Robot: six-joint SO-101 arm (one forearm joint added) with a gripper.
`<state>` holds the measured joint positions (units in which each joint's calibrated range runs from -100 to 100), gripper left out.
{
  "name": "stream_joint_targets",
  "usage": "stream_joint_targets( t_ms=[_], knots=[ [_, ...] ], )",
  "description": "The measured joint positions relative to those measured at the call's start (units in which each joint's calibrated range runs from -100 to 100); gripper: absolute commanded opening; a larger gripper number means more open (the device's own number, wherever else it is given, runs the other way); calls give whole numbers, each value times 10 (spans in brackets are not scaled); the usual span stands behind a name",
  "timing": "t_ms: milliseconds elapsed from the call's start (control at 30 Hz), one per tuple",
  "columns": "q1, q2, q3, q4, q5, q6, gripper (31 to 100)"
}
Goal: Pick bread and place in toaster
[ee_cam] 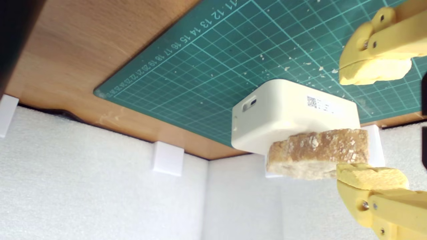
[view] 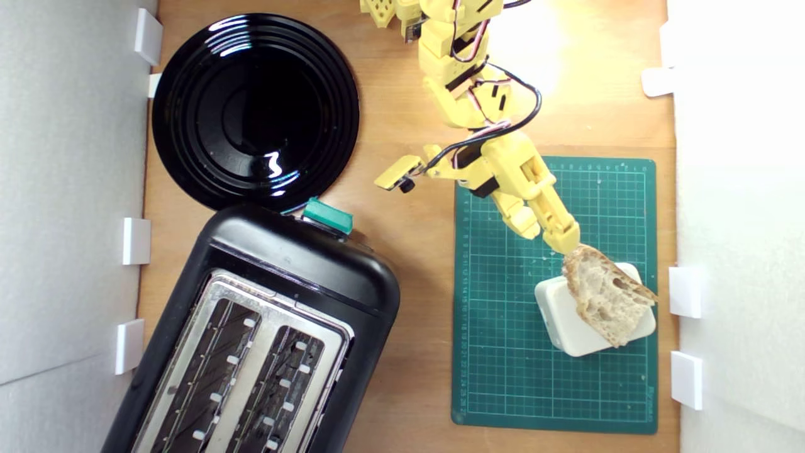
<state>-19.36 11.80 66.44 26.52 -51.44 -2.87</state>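
Lying across a white rounded block (view: 569, 314) at the lower right of the exterior view, the slice of bread (view: 605, 294) shows its pale holey crumb upward, with its brown crust overhanging the block's edge toward the frame's right. The block sits on a green cutting mat (view: 503, 352) printed with a grid, and the mat rests on the wooden desk (view: 415, 264). The yellow end effector (view: 556, 236) reaches down from the arm at the top centre of the frame, its tips at the upper left corner of the bread. In the wrist view its two fingers (ee_cam: 373, 71) stand well apart, one above the mat and the other just beside the crust of the bread (ee_cam: 318, 151), so the end effector (ee_cam: 372, 125) is spread wide and is not clamped on the slice. Whether the nearer finger actually touches the crust cannot be told. Pale crumbs are scattered over the mat (ee_cam: 200, 73) near the block (ee_cam: 287, 113). The black toaster (view: 264, 340) fills the lower left of the exterior view, its silver top plate and two slots facing up and its green lever knob (view: 327, 217) at its upper end. A glossy round black plate (view: 251, 107) lies in the upper left, just beside the toaster. White foam walls (view: 63, 189) border the desk.
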Motion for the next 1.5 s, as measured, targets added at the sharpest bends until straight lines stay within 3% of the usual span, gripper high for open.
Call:
stream_joint_targets(
  t_ms=[400,1500],
  knots=[
    [-40,29,-55,-2,0,0,846],
    [-51,89,-150,-2,0,0,846]
  ],
)
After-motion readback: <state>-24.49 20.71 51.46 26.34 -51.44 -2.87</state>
